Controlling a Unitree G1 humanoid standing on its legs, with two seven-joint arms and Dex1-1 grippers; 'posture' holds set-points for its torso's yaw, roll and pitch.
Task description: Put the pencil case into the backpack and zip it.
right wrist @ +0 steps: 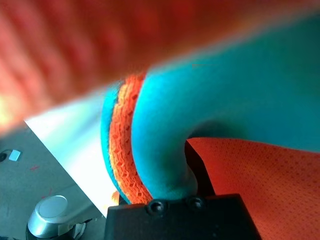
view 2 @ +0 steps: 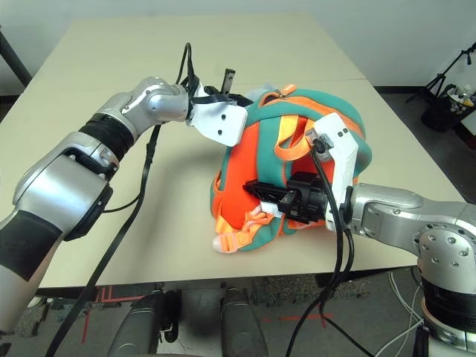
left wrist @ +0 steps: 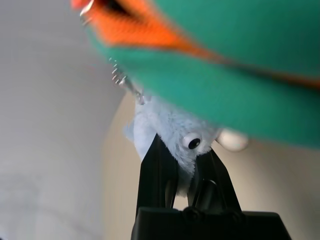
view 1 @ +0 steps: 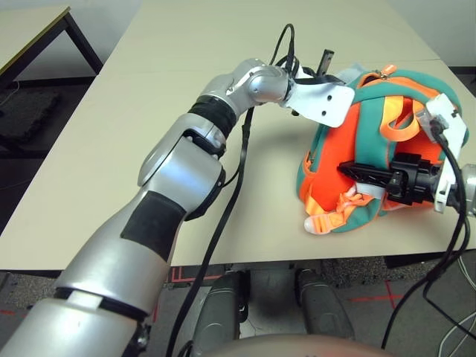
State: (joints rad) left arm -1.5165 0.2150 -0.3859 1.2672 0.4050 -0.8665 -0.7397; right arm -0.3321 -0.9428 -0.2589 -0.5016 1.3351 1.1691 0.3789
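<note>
The backpack [view 1: 338,160], orange with teal trim, lies on the table's right half with its straps and buckles facing me. At its far left corner, my left gripper [left wrist: 182,150] is shut on a small pale fuzzy ball [left wrist: 170,125] with a googly eye. The ball hangs by a short metal chain [left wrist: 122,82] from the orange zipper edge. My right gripper [view 2: 256,190] lies against the front of the backpack. It is shut on a teal strap [right wrist: 165,145] edged with orange webbing. The pencil case is out of view.
The beige table [view 1: 111,149] has free room to the left of the backpack and behind it. Its front edge runs just below the backpack's buckles [view 1: 327,223]. Another table [view 1: 30,30] stands at the far left, and a tripod [view 2: 446,89] stands off to the right.
</note>
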